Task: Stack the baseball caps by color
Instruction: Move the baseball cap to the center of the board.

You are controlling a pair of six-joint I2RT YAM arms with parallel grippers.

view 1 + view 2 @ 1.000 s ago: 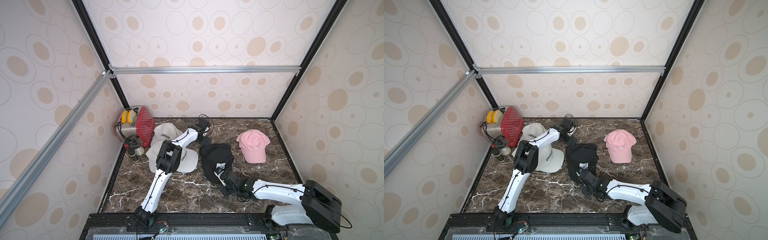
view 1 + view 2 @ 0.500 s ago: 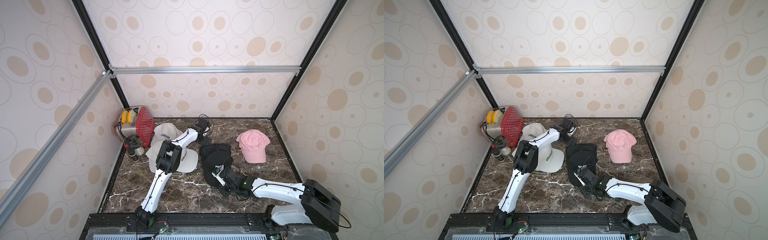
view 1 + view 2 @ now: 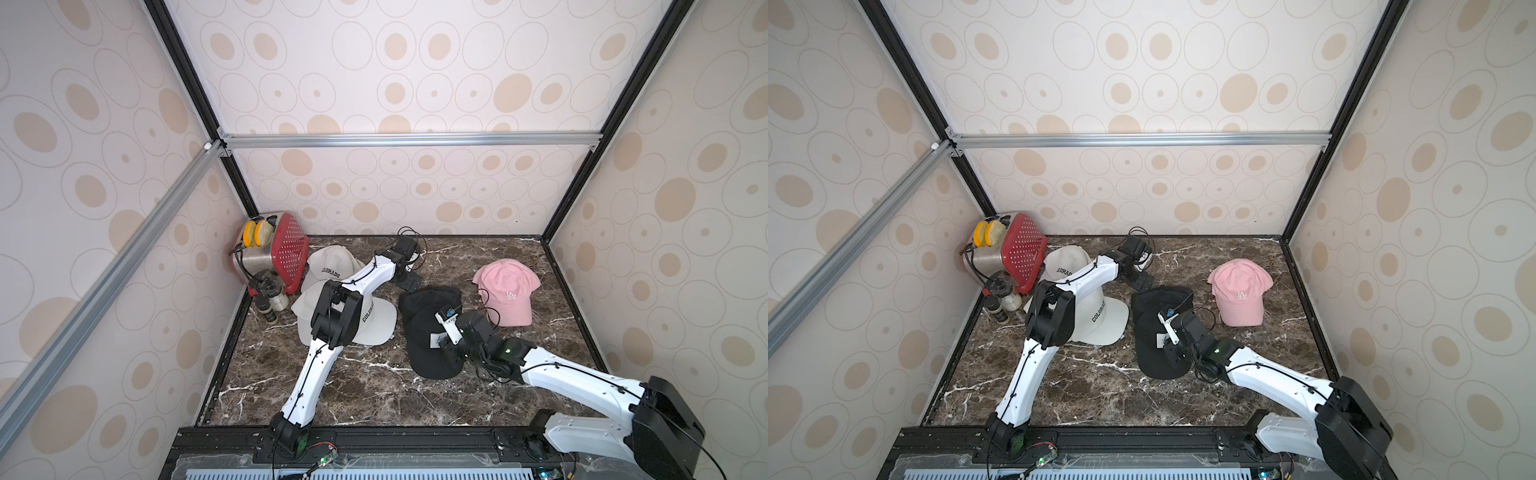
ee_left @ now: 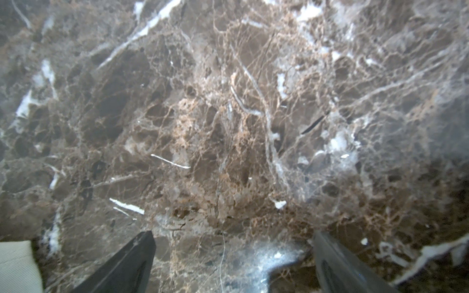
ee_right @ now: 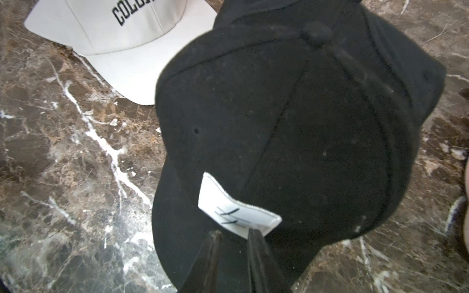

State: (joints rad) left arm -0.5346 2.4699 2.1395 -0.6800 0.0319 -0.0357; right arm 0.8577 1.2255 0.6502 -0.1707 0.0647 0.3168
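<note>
A black cap [image 3: 430, 353] [image 3: 1156, 357] [image 5: 304, 126] with a white square patch [image 5: 236, 208] lies over a second black cap [image 3: 432, 296] [image 3: 1163, 294] at mid-table. My right gripper [image 3: 446, 345] [image 3: 1170, 338] [image 5: 233, 232] hovers low over the top cap's brim by the patch, its fingers a narrow gap apart. To the left, two white COLORADO caps [image 3: 374, 322] [image 3: 1100, 318] overlap, the rear white cap [image 3: 332, 264] partly under the left arm. A pink cap [image 3: 507, 291] [image 3: 1239, 291] lies at the right. My left gripper [image 3: 409, 279] [image 3: 1140, 281] [image 4: 233, 234] is wide open over bare marble at the back.
A red toaster [image 3: 276, 253] holding bagel halves stands in the back left corner, with small jars [image 3: 274, 301] in front of it. Patterned walls close three sides of the marble tabletop [image 3: 374, 386]. The left arm reaches over the white caps.
My right gripper has shifted slightly toward the back along the black cap, and its fingers have parted from shut. The left arm has not moved.
</note>
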